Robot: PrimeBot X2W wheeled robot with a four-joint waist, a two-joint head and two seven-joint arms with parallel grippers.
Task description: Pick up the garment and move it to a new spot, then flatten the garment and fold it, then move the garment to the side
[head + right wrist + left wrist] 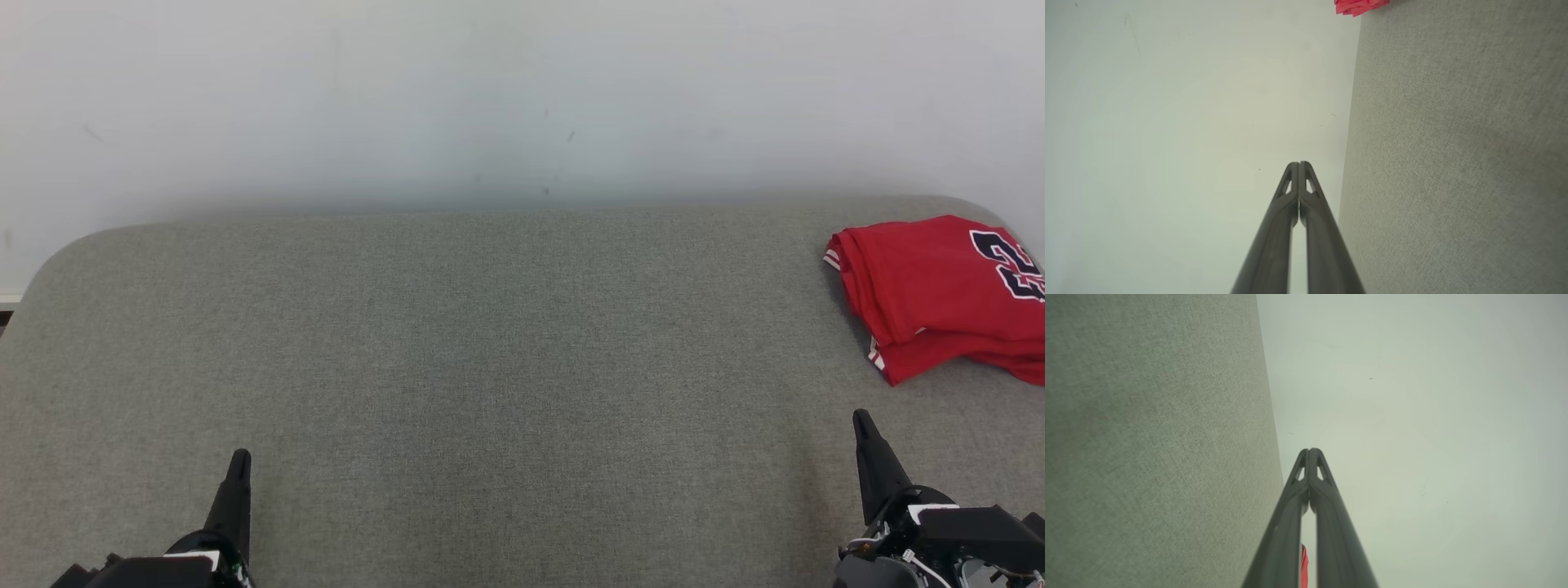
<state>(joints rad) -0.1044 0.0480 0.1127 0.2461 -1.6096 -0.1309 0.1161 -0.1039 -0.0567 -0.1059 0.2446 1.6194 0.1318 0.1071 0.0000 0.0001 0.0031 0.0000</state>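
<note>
There, red folded garment (939,298), navy numerals.

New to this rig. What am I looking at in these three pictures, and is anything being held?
This is a two-armed robot at a grey cloth surface by a pale wall. The head view looks down from its head: left tool at lower left, right tool at lower right. The other two pictures come from cameras on the wrists, each looking along its own dark fingers, whose tips meet in both. Nothing is held. A folded red jersey lies at the surface's far right.
</note>
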